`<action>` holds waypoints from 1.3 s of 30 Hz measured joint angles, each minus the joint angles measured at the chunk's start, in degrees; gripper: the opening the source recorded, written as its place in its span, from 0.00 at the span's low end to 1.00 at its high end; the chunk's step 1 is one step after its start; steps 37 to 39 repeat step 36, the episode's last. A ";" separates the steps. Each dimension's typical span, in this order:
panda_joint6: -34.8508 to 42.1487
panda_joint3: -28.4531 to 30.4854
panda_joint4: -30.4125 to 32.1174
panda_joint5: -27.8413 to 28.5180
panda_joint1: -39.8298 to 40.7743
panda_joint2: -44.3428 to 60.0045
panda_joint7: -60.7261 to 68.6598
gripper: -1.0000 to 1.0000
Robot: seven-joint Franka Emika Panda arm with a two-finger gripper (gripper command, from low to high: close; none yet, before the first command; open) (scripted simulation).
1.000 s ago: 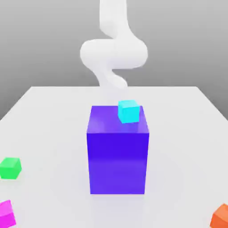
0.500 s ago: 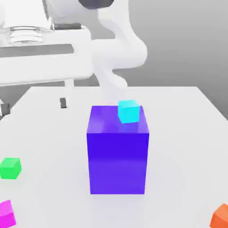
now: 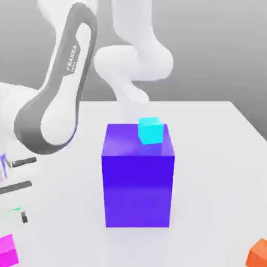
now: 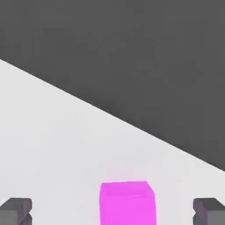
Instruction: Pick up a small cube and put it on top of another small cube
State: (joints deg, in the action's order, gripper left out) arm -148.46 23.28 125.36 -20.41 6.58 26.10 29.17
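Observation:
The small green cube (image 3: 17,209) shows as a sliver on the table at the exterior view's left, mostly hidden behind my hand. My gripper (image 3: 21,214) hangs low right at it, and one dark fingertip (image 3: 24,217) shows beside the green. In the hand view my gripper (image 4: 112,213) is open, its two grey fingertips (image 4: 16,211) far apart. A magenta cube (image 4: 127,203) lies on the table ahead, between them and untouched. That magenta cube (image 3: 6,250) sits just in front of the hand.
A big purple-blue block (image 3: 138,177) stands mid-table with a cyan cube (image 3: 151,130) on its top. An orange cube (image 3: 258,253) lies at the front on the exterior view's right. My arm (image 3: 62,88) arches over the table's left side.
My arm has swung down to the exterior view's left and now covers most of the green cube. The fingers stay wide. No cube has moved.

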 joint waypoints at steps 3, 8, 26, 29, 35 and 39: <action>-4.24 -3.18 -1.56 -3.21 2.85 6.27 3.08 0.50; -5.22 -3.95 -1.96 -4.19 3.44 7.80 3.82 0.00; -1.25 14.26 19.65 13.32 3.66 -19.84 0.31 0.00; -4.51 12.71 20.79 8.78 5.55 -17.18 4.33 0.00; -9.57 6.29 20.21 -0.84 10.33 -10.28 11.39 1.00; -9.57 6.29 20.21 -0.84 10.33 -10.28 11.39 1.00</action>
